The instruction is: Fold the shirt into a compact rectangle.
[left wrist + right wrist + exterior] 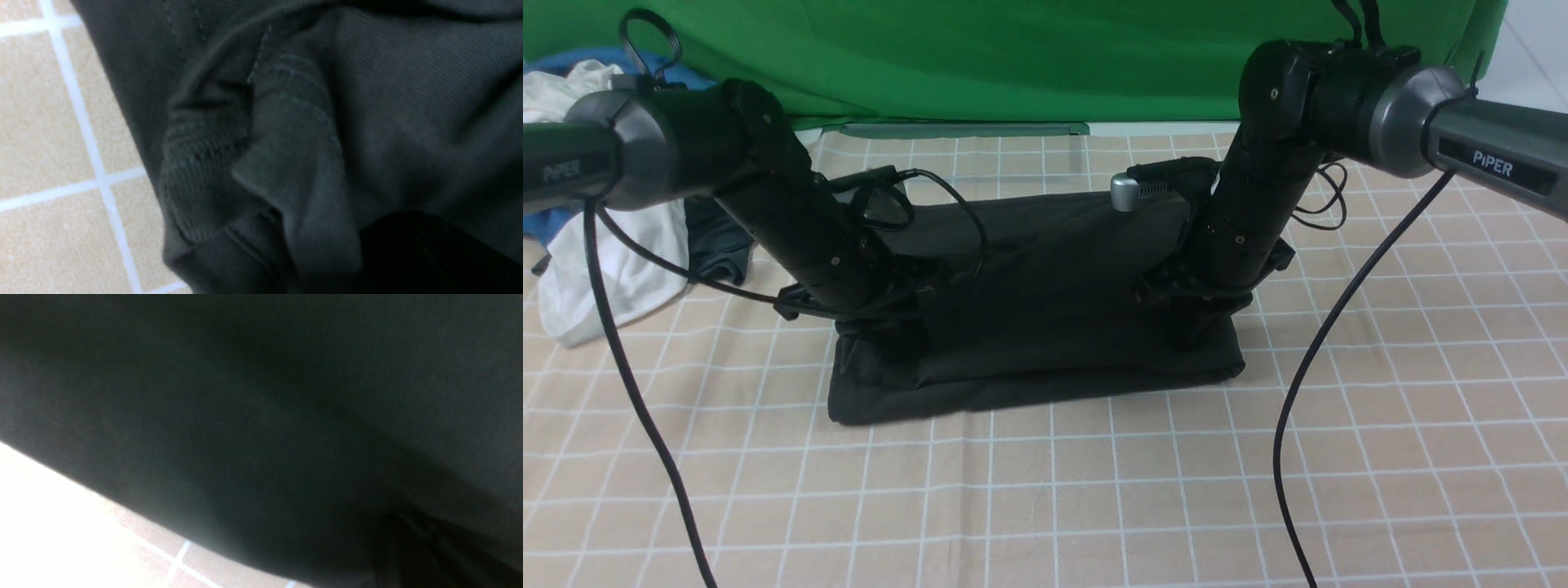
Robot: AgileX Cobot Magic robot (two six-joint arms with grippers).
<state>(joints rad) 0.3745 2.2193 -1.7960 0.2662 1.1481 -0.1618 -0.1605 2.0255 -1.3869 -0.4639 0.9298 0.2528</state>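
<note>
Should only the top layer be pinched, the folds may be dragged apart. Item: large charcoal-black cotton T-shirt (1045,327), folded, laid mid-way on the beige checked tablecloth (1094,490). Left end bunched in the closed left gripper (894,331); right end beneath the closed right gripper (1192,331), hold unconfirmed.

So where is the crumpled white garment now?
Front view: the white garment lies at the left edge of the checked tablecloth, left of the folded charcoal-black shirt.
</note>
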